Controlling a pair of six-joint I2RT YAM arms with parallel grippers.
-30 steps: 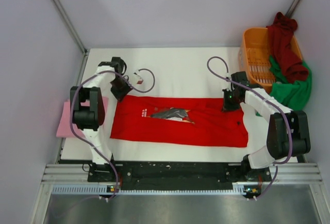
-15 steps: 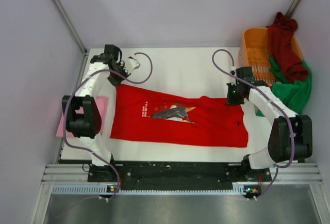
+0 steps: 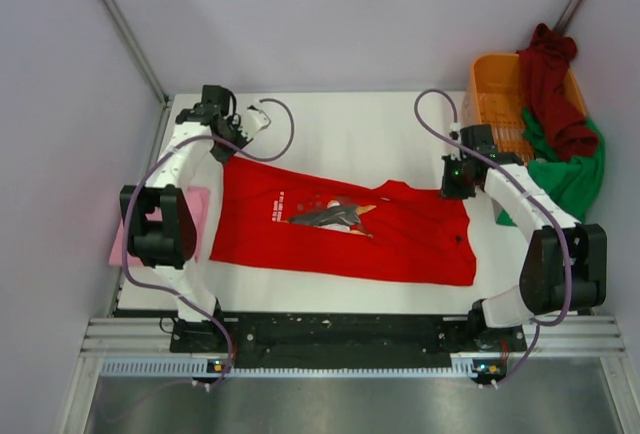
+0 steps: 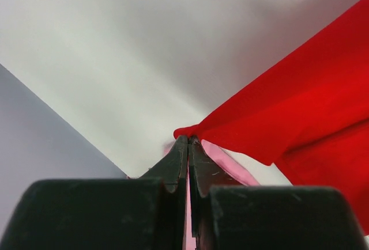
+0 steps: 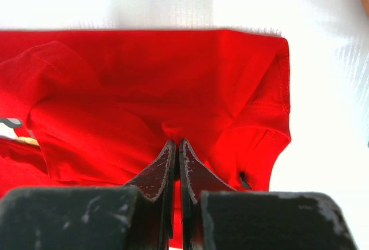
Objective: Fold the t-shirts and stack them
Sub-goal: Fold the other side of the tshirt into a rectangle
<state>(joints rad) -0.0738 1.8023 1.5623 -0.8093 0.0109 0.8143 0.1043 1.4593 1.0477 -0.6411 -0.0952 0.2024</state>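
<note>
The left claw (image 4: 188, 141) and right claw (image 5: 177, 144) are each closed on the far edge of the red shirt (image 3: 340, 234), which is spread on the surface (image 3: 350, 134); uneven pulling could slip the thin pinch.

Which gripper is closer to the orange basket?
Right. The right gripper, pinching the red t-shirt, is just left of the orange basket; the left gripper is across the table, far left.

right tool (image 5: 177, 146): 6 o'clock, fingers pressed together, pinching a cloth fold
red t-shirt (image 5: 144, 77): rumpled, centre to 9 o'clock
worktop (image 5: 323, 8): white, showing at 12 and 3 o'clock
</note>
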